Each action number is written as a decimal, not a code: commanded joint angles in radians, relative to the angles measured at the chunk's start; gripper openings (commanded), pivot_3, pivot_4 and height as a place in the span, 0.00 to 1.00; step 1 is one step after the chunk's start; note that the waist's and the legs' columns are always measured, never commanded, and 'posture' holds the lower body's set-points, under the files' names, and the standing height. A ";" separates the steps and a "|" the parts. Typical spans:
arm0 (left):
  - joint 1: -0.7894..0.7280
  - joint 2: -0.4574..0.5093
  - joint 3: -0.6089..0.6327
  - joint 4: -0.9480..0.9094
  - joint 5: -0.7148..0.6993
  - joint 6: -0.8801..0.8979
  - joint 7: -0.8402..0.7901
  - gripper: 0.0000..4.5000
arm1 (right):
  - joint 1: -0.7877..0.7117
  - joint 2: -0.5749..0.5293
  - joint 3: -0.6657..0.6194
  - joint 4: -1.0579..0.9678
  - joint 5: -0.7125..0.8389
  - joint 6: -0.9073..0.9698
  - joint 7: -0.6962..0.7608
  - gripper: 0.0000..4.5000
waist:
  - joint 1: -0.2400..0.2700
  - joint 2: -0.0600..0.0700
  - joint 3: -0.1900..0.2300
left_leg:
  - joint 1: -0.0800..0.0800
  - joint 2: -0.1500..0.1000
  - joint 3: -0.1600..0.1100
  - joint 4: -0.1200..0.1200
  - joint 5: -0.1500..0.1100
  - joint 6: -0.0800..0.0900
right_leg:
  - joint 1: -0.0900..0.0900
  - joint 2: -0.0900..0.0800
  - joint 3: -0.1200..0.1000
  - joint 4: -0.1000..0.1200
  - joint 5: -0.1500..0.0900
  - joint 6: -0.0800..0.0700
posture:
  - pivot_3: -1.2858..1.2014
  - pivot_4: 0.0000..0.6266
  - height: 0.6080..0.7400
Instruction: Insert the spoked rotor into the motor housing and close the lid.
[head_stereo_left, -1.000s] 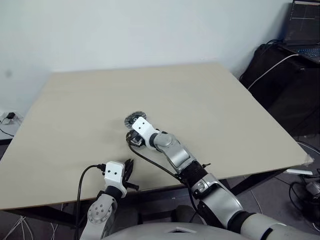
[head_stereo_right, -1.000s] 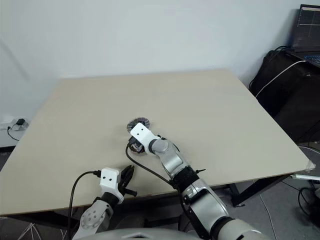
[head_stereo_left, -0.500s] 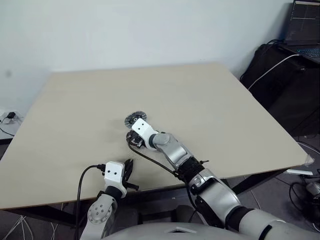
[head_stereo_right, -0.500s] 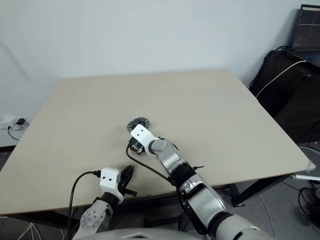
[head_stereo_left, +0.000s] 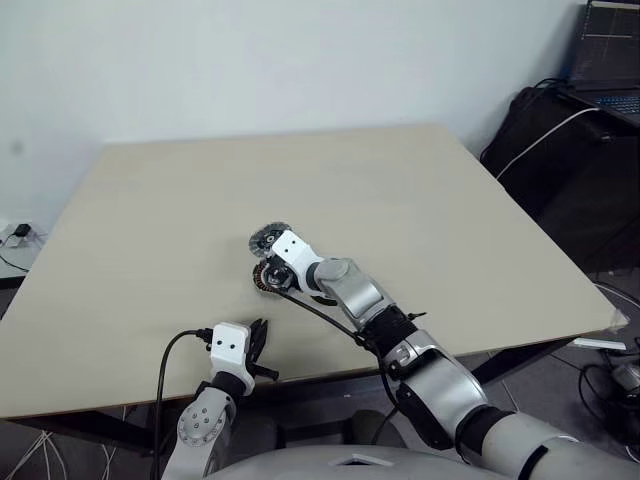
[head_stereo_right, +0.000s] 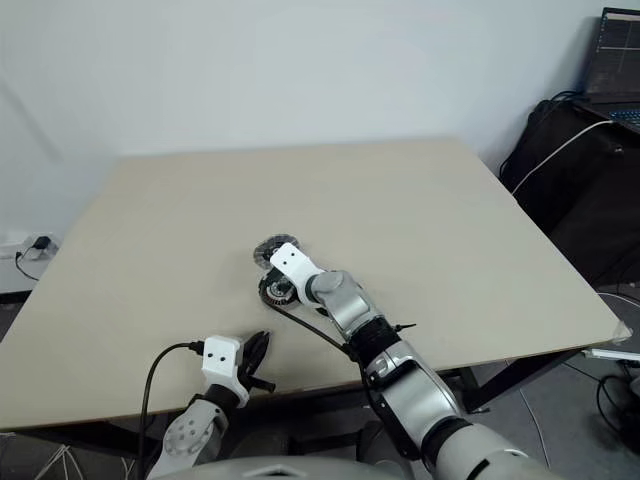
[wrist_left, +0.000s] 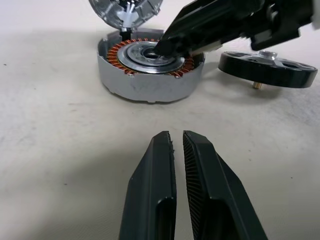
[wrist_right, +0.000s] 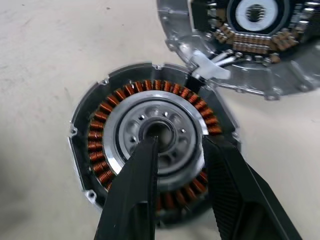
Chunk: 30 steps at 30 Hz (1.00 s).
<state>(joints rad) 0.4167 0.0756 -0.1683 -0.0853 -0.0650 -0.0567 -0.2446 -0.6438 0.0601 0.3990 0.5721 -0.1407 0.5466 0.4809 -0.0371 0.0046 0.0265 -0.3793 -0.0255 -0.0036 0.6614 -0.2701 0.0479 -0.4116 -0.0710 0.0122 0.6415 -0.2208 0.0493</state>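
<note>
I've got the motor housing (wrist_right: 150, 165) right under the right gripper (wrist_right: 181, 145): a shallow round grey metal cup w/ a ring of copper-brown windings around a smooth silver hub that has small holes and a dark centre bore. The 2 black ribbed fingers (wrist_right: 142, 180) stand part open w/ nothing between them, 1 tip at the bore, the other over the hub's edge near the windings; can't tell if they actually touch the metal. Just past the fingertips, joined to the housing by a small silver hinge tab, is the lid (wrist_right: 240, 45), swung open: ribbed silver rim, a circuit board with small brown components and a white ring round a dark centre on the face I see, cut off at the frame edge. In the left wrist view the spoked rotor (wrist_left: 267, 67) lies flat on the table (head_stereo_left: 420, 200) beside the housing, on the side where the right arm comes in: dark rim and spokes, shiny hub, a small brass-coloured pin under it; its upper part is hidden by the right gripper's body. Left gripper (wrist_left: 176, 137) sits well back from the housing, near the table's front edge, ribbed black fingers clenched w/ only a sliver between them, holding nothing. Table is matte beige, smooth. From the head cam the parts are too small to read, mostly behind the white wrist.
</note>
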 joint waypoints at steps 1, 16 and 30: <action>-0.014 -0.008 -0.005 -0.008 -0.012 -0.026 -0.009 0.09 | -0.002 0.010 -0.024 -0.055 0.021 -0.005 0.003 0.34 | 0.000 0.000 0.000 | 0.000 0.000 0.000 0.000 0.000 0.000 | 0.000 0.000 0.000 0.000 0.000 0.000 | 0.52 0.00 1.00; -0.015 -0.010 -0.003 -0.004 -0.014 -0.029 -0.013 0.09 | -0.039 0.027 -0.017 0.016 0.018 -0.025 -0.009 0.34 | 0.001 0.000 0.000 | 0.000 0.000 0.000 0.000 0.000 0.000 | 0.000 0.000 0.000 0.000 0.000 0.000 | 0.52 0.00 1.00; -0.013 -0.015 -0.007 0.000 -0.012 -0.038 -0.009 0.09 | -0.094 0.028 -0.022 0.128 -0.003 -0.042 -0.019 0.34 | 0.000 0.000 0.000 | 0.000 0.000 0.000 0.000 0.000 0.000 | 0.000 -0.001 0.000 0.000 0.000 0.000 | 0.52 0.00 1.00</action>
<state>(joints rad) 0.4104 0.0711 -0.1686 -0.0830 -0.0726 -0.0728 -0.2550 -0.7084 0.0851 0.3834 0.7004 -0.1377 0.5088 0.4594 -0.0368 0.0044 0.0267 -0.3793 -0.0258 -0.0036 0.6615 -0.2702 0.0476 -0.4115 -0.0721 0.0124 0.6416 -0.2206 0.0493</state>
